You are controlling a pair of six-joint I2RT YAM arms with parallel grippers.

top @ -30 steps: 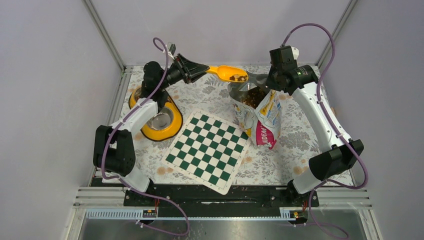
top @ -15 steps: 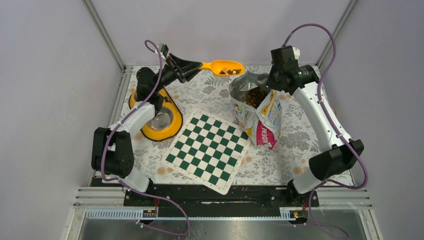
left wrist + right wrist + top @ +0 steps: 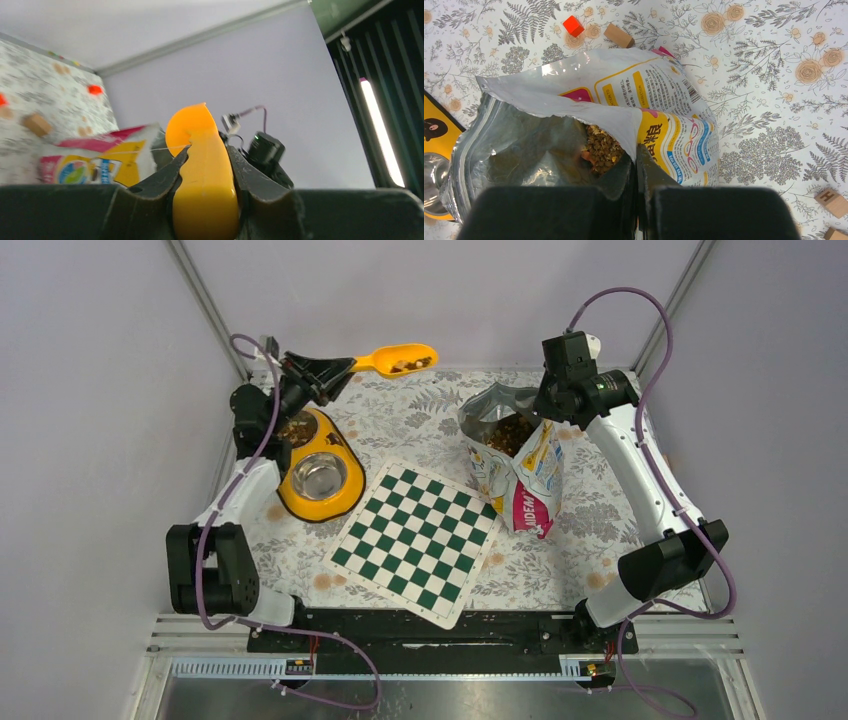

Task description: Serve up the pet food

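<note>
Floral-cloth table (image 3: pixel 420 430), grey walls: scoop aloft, bag pinched open.
Bag (image 3: pixel 520 470): mouth open upward, kibble (image 3: pixel 601 147) heaped inside; my right gripper (image 3: pixel 636 160) is closed on the bag's rim, foil caught between the jaws. Scoop (image 3: pixel 400 360): orange, held in the air left of the bag and beyond it, a small load of kibble in its cup; my left gripper (image 3: pixel 345 366) is clamped on its handle, fingers (image 3: pixel 160 180) pressed to both sides. Feeder (image 3: pixel 340 502): yellow, two steel bowls, on the table well left of the bag; the far bowl shows brown bits, partly hidden by my left arm. Chessboard (image 3: pixel 415 540): flat, just left of the bag, nearer my bases. Red cube (image 3: pixel 573 25), wooden block (image 3: pixel 619 36): near each other, just past the bag's closed end.
</note>
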